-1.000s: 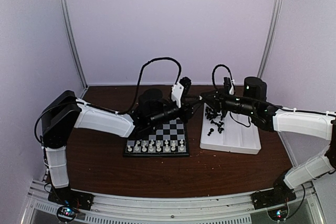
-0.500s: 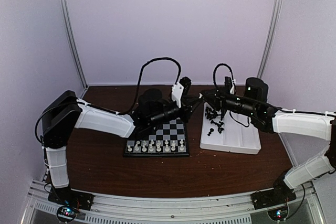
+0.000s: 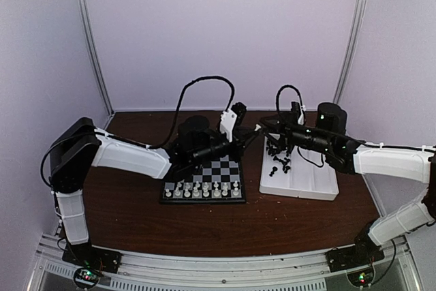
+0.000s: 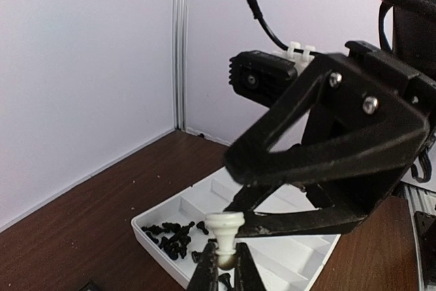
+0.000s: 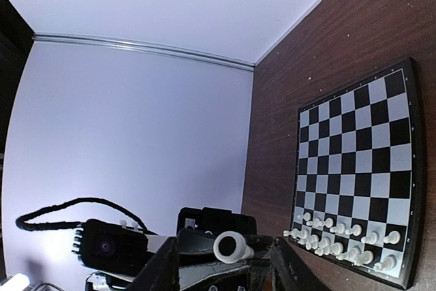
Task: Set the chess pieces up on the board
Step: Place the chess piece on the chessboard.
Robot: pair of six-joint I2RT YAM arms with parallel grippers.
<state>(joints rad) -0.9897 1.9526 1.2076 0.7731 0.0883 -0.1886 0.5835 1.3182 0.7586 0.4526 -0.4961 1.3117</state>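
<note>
In the middle of the top view the two arms meet nose to nose above the gap between the board [image 3: 219,166] and the white tray [image 3: 310,183]. The left gripper [image 4: 226,269] is clamped on a single white piece [image 4: 225,225], pinching its rounded head with the flat base pointing away, clear of the table [image 3: 136,209]. The right gripper [image 5: 225,253] faces it with its fingers spread wide, one on each side of that piece's base and not pressing it. On the board, white pieces [image 3: 204,189] fill the two rows along its lower edge, except for the left-end square of the second row; the other squares in view are bare. A heap of black pieces [image 3: 276,151] lies in the tray's upper left compartment.
</note>
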